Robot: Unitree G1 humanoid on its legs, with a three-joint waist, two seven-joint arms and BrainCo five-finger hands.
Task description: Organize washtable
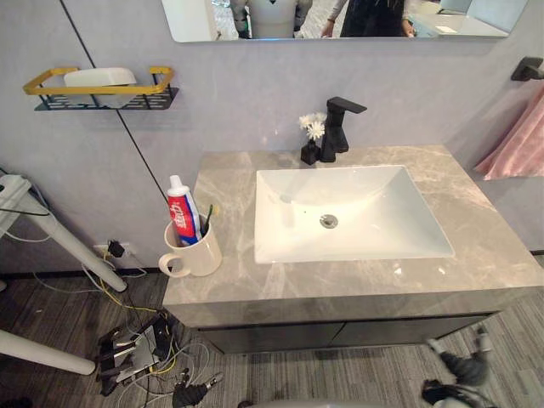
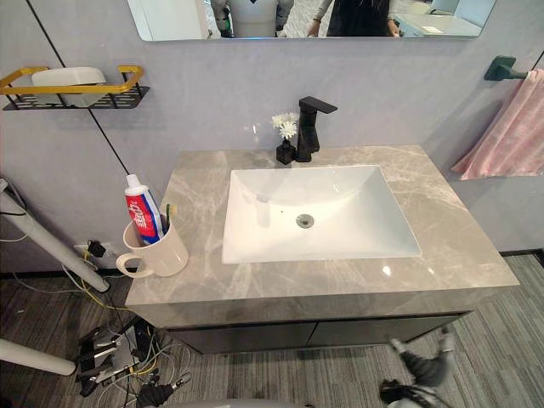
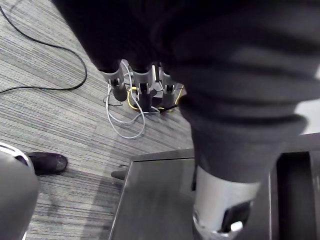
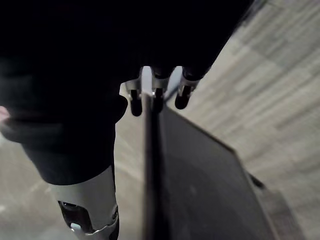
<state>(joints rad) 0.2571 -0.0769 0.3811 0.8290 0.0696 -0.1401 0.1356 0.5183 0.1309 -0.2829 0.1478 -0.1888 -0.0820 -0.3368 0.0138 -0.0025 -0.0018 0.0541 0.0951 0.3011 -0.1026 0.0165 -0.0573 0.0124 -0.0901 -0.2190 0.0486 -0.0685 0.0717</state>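
Note:
The washtable's grey marble top (image 1: 476,246) holds a white sink (image 1: 357,242) with a black tap (image 1: 340,123) behind it. A small black vase of white flowers (image 1: 311,140) stands beside the tap. At the front left corner a white mug (image 1: 197,252) holds a red and white toothpaste tube (image 1: 182,212) and a toothbrush (image 1: 207,218). My left hand (image 3: 140,87) hangs low over the floor by the cabinet, fingers straight and holding nothing. My right hand (image 4: 155,95) hangs below the counter's right front corner (image 2: 422,367), fingers relaxed and holding nothing.
A black and gold wall shelf (image 1: 102,95) at the upper left carries a white soap dish (image 1: 100,78). A pink towel (image 1: 520,140) hangs on the right wall. A mirror (image 1: 340,21) is above the tap. Cables and plugs (image 1: 140,348) lie on the floor at the left.

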